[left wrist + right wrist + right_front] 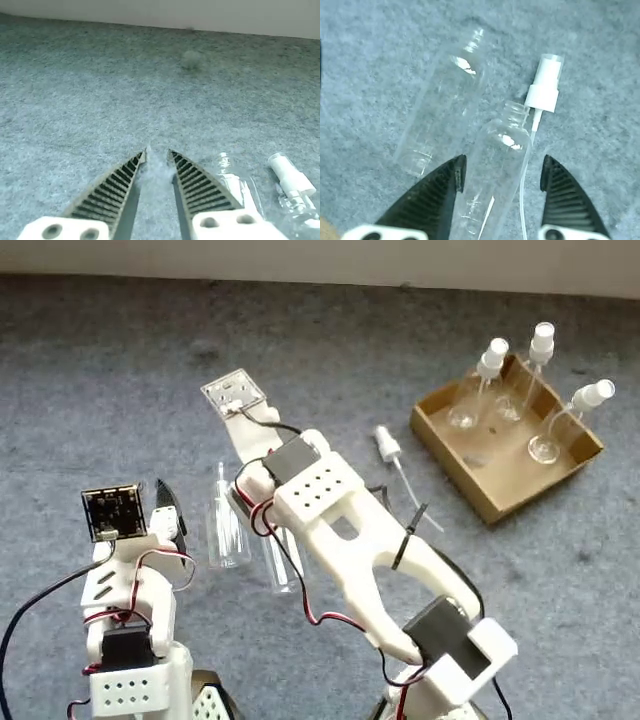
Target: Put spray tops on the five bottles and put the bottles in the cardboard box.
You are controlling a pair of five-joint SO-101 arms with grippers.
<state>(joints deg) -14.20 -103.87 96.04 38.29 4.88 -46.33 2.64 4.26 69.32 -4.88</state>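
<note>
Near the centre of the table [120, 360], two uncapped bottles lay on their sides, side by side. Right gripper [502, 165] stood over the right-hand bottle [500, 160], fingers wide, one on either side of its body and not closed on it. A spray top [544, 87] lay just beside that bottle's neck, its tube trailing alongside. The left bottle [445, 100] lay apart from both grippers. Left gripper [157, 152] hovered to the left, fingers narrowly parted, holding nothing. Three capped bottles [490, 365] stood in the box [450, 472] at far right, and a second top [387, 445] lay loose between. The bottles were judged to be thin clear plastic: light, smooth and liable to roll or slip, so best gripped gently at mid-body. The tube looked thin and bendable, so the top was best taken by its white head. No label or legible writing was seen on bottles or box.
</note>
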